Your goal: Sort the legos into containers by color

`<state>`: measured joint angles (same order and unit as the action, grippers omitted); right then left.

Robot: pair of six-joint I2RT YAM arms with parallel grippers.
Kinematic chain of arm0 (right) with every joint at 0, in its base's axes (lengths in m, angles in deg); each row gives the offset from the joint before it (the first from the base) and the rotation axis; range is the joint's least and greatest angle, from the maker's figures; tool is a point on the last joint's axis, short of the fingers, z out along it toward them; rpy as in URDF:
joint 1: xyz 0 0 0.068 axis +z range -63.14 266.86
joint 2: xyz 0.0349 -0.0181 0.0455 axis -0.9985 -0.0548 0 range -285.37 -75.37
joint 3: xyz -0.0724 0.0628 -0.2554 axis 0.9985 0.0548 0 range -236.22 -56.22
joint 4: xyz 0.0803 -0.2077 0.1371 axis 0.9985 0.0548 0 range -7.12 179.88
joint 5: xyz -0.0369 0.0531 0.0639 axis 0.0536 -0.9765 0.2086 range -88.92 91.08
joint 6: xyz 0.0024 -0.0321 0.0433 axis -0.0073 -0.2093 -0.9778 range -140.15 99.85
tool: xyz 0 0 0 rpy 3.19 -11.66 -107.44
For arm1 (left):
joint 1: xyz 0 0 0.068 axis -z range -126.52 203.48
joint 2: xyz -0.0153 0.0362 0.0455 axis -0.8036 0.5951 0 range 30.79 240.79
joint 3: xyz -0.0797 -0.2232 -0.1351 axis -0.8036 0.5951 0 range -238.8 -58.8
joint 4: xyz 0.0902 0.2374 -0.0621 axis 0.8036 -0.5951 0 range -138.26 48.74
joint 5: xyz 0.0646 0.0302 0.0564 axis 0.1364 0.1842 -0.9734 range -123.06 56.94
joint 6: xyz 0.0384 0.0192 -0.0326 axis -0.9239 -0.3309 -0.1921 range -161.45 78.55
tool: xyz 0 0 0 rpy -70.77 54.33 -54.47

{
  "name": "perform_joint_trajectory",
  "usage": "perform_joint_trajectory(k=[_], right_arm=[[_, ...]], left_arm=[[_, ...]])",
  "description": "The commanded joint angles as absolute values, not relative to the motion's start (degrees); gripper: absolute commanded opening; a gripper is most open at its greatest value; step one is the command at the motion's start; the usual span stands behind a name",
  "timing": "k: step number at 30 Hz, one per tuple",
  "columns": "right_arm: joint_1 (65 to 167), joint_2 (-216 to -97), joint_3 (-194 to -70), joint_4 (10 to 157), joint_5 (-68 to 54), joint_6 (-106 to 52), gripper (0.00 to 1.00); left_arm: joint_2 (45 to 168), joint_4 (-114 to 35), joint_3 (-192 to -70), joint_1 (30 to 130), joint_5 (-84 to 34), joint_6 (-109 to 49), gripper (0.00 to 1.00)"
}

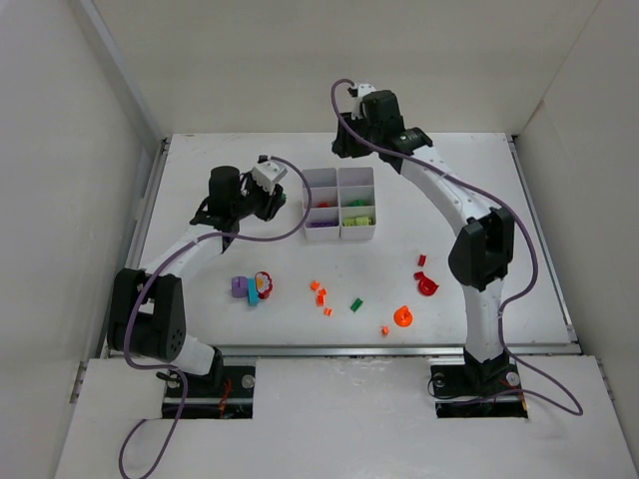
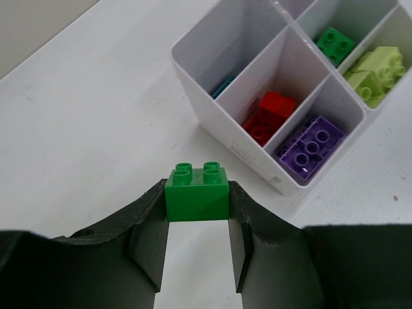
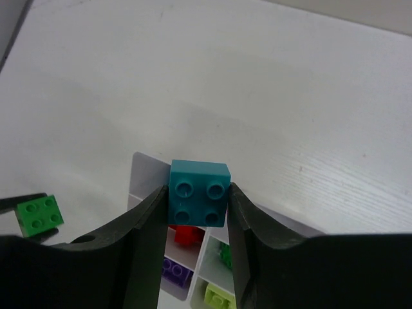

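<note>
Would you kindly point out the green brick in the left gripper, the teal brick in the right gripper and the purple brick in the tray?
green brick (image 2: 197,198), left wrist view, front face.
teal brick (image 3: 199,194), right wrist view, studded face.
purple brick (image 2: 309,146), left wrist view, upward face.

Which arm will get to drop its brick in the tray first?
Probably the right. The right gripper holds the teal brick over the far end of the tray. The left gripper holds its green brick beside the tray, over the table.
</note>
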<state>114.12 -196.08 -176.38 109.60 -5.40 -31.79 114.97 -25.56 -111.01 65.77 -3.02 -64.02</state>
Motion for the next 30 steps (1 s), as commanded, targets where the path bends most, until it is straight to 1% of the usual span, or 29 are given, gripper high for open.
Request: perform_joint_trajectory(k=[1, 3, 6, 12, 17, 19, 23, 25, 27, 30], right_arm=[[115.3, -195.5, -177.2, 114.3, -3.1, -32.5, 0.0], [115.9, -195.5, -175.1, 113.6, -3.1, -32.5, 0.0], [116.5, -196.0, -175.0, 113.6, -4.3, -32.5, 0.0], [118.2, -197.4, -175.0, 113.6, -7.0, -32.5, 0.0], [119.3, -199.9, -175.6, 112.1, -6.3, -33.5, 0.0], [119.3, -200.7, -176.1, 111.4, -5.7, -33.5, 0.05], [119.3, -202.1, -177.7, 110.8, -3.9, -33.5, 0.06], [119.3, -202.6, -177.7, 110.8, -3.8, -33.5, 0.13], [119.3, -202.6, -178.2, 110.8, -3.8, -33.5, 0.24], [119.3, -202.6, -178.2, 110.8, -4.5, -33.5, 0.43]], left_arm=[[114.0, -21.7, -110.9, 66.0, -10.5, -60.6, 0.0], [113.4, -21.1, -110.1, 66.0, -12.5, -59.8, 0.0], [112.9, -21.0, -109.0, 66.0, -14.5, -59.2, 0.0], [112.4, -20.0, -107.8, 66.0, -14.5, -58.7, 0.0], [111.8, -19.5, -107.2, 66.0, -14.0, -58.1, 0.0], [111.8, -19.5, -106.7, 66.0, -14.0, -58.1, 0.0], [111.3, -19.5, -106.7, 66.0, -13.5, -58.1, 0.0], [111.3, -19.5, -106.7, 66.0, -13.5, -58.1, 0.0], [111.3, -19.5, -106.7, 66.0, -13.5, -58.1, 0.0], [111.3, -19.5, -106.7, 66.0, -13.5, -58.1, 0.0]])
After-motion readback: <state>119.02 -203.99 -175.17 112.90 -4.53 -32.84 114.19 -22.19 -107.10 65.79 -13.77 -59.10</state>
